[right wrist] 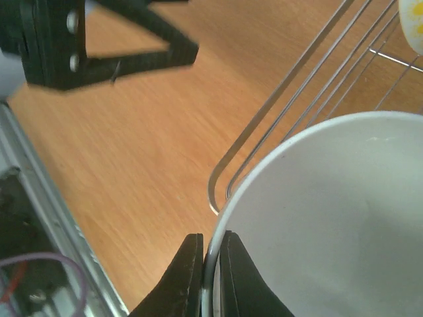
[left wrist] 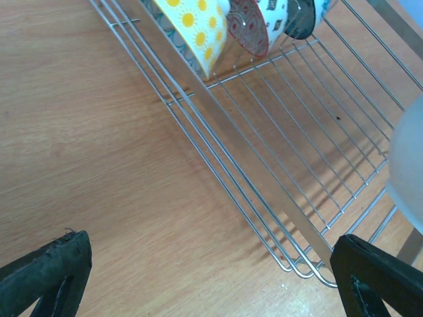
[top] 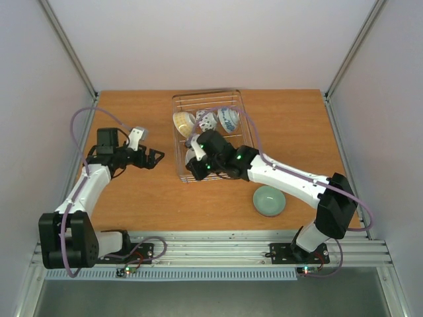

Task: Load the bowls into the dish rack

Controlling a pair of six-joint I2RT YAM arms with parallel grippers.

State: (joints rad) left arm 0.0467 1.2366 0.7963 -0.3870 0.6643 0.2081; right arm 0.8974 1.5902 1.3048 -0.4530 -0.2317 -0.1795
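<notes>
The silver wire dish rack stands mid-table, and three bowls lean on edge at its far end: a cream bowl with yellow suns, a dark-dotted white one and a blue-and-white one. My right gripper is shut on the rim of a plain white bowl, one finger outside the wall and one inside, and holds it over the rack's near left corner. A pale green bowl sits on the table to the right. My left gripper is open beside the rack's left side, holding nothing.
In the left wrist view the rack's wire floor is bare near the corner, the sun bowl and a red-patterned bowl lean at the top, and the white bowl blurs in at the right. Grey walls enclose the table.
</notes>
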